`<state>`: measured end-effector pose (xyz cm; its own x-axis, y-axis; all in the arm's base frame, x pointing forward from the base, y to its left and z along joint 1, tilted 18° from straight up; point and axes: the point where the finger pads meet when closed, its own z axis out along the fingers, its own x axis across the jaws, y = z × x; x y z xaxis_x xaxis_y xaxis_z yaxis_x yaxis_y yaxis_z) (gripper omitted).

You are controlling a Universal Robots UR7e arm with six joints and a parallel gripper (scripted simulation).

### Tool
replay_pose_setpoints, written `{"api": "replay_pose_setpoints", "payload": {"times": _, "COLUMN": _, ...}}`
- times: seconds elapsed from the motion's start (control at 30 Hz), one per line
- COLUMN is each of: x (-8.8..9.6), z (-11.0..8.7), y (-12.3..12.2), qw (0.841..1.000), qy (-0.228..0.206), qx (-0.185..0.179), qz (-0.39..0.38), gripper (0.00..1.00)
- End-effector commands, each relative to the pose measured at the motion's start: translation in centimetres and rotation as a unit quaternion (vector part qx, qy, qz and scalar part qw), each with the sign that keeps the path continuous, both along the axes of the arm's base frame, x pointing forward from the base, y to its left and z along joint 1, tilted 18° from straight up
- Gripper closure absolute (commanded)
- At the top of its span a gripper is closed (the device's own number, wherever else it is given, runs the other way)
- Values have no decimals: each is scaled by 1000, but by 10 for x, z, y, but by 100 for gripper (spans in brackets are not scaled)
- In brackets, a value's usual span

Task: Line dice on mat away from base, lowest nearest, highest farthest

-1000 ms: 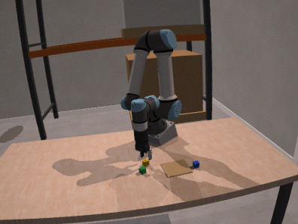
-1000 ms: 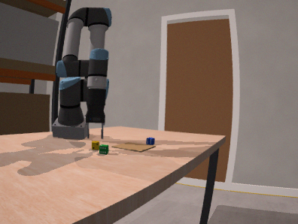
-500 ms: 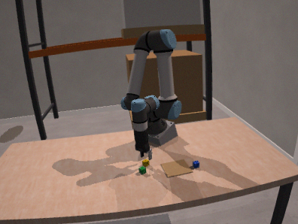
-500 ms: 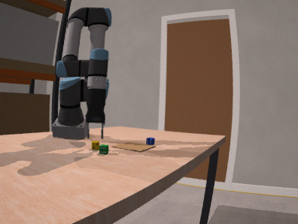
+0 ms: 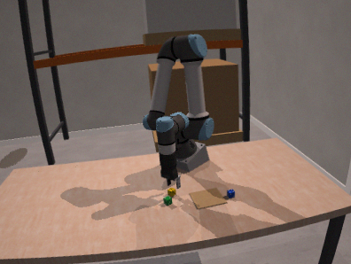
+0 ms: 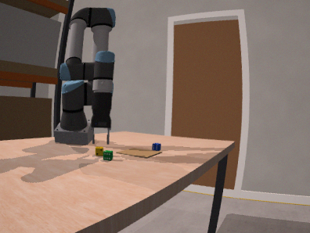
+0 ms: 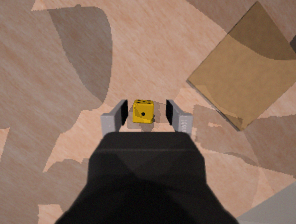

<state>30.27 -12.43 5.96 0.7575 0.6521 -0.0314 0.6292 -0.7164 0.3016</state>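
A yellow die [image 5: 171, 191] [image 6: 99, 151] [image 7: 143, 111] lies on the table and shows one pip on top in the wrist view. My gripper [image 5: 173, 183] [image 6: 100, 141] [image 7: 146, 107] is open and hangs straight above it, with a finger on each side and a gap to both. A green die [image 5: 167, 200] [image 6: 108, 155] lies just in front of the yellow one. A blue die [image 5: 230, 193] [image 6: 156, 146] lies on the table just right of the tan mat [image 5: 207, 198] [image 6: 138, 152] [image 7: 245, 70]. The mat lies flat with no die on it.
The arm's grey base [image 5: 193, 157] [image 6: 73, 135] stands on the table behind the dice. A rack with an orange beam [image 5: 93, 54] and a cardboard box [image 5: 219, 90] stand behind the table. The table's front edge [image 5: 177, 248] curves.
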Motion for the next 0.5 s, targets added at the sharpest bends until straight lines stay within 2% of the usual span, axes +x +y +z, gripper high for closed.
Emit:
{"api": "replay_pose_setpoints", "payload": {"times": 0.0, "x": 3, "z": -1, "y": 6, "qw": 1000, "qy": 0, "qx": 0, "qz": 0, "gripper": 0}}
{"api": "replay_pose_setpoints", "payload": {"times": 0.47, "x": 14, "z": -5, "y": 31, "qw": 1000, "qy": 0, "qx": 0, "qz": 0, "gripper": 0}}
